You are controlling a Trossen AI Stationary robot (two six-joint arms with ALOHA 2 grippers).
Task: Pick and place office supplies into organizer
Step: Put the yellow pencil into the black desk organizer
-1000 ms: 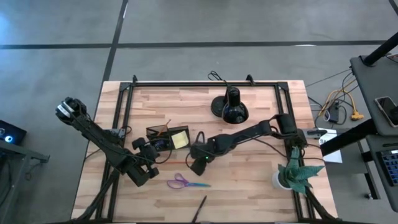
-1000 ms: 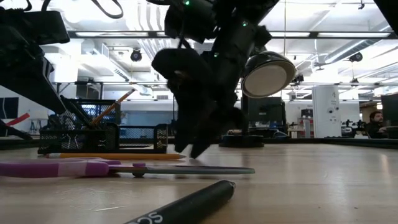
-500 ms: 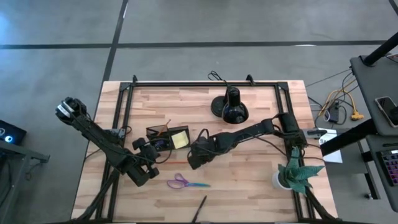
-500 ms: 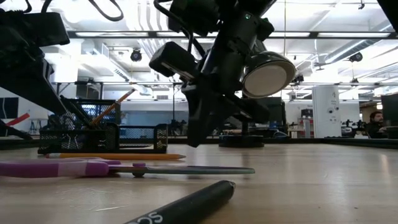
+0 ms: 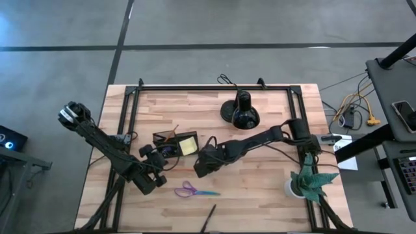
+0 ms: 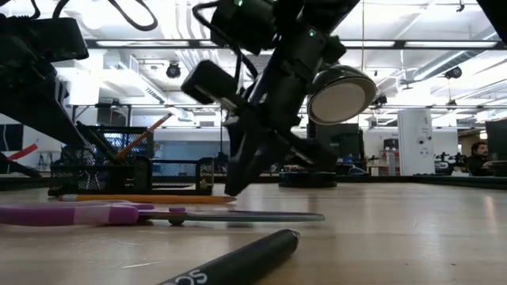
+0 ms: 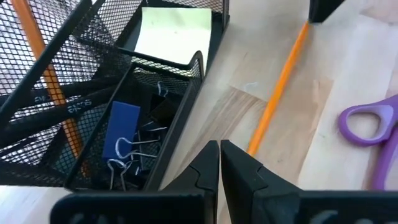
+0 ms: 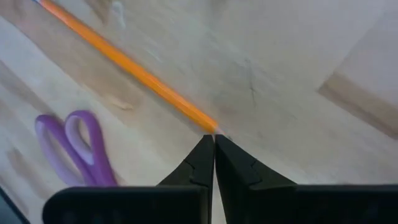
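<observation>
Currently, left to right: left arm is reaching in from the table's left edge, left gripper (image 5: 158,168) sitting low just beside the near side of the mesh organizer (image 5: 170,144). In its wrist view the fingers (image 7: 239,171) are pressed together, holding nothing.

Organizer is sitting left of table centre. Yellow sticky-note pad (image 7: 173,35) is lying in one compartment, blue binder clip (image 7: 120,130) in the next one with smaller clips around it, and an orange pencil (image 7: 48,76) plus black pens (image 7: 46,109) are leaning in the tall cup section.

A second orange pencil (image 8: 130,70) is lying flat on the wood just in front of the organizer, also showing in the low view (image 6: 146,199). Right gripper (image 5: 203,168) is angling down at that pencil's right-hand end; fingers (image 8: 202,163) are closed to a point, tips right at the pencil tip, not gripping it. Can't tell whether they're touching it.

Purple-handled scissors (image 5: 195,190) are lying closed on the table, nearer the front edge than the pencil. Black marker (image 5: 208,218) is lying at the front edge, well apart from the organizer.

Black lamp (image 5: 241,112) is standing toward the back of the table, right of centre. Potted plant (image 5: 311,181) is sitting at the right edge.
</observation>
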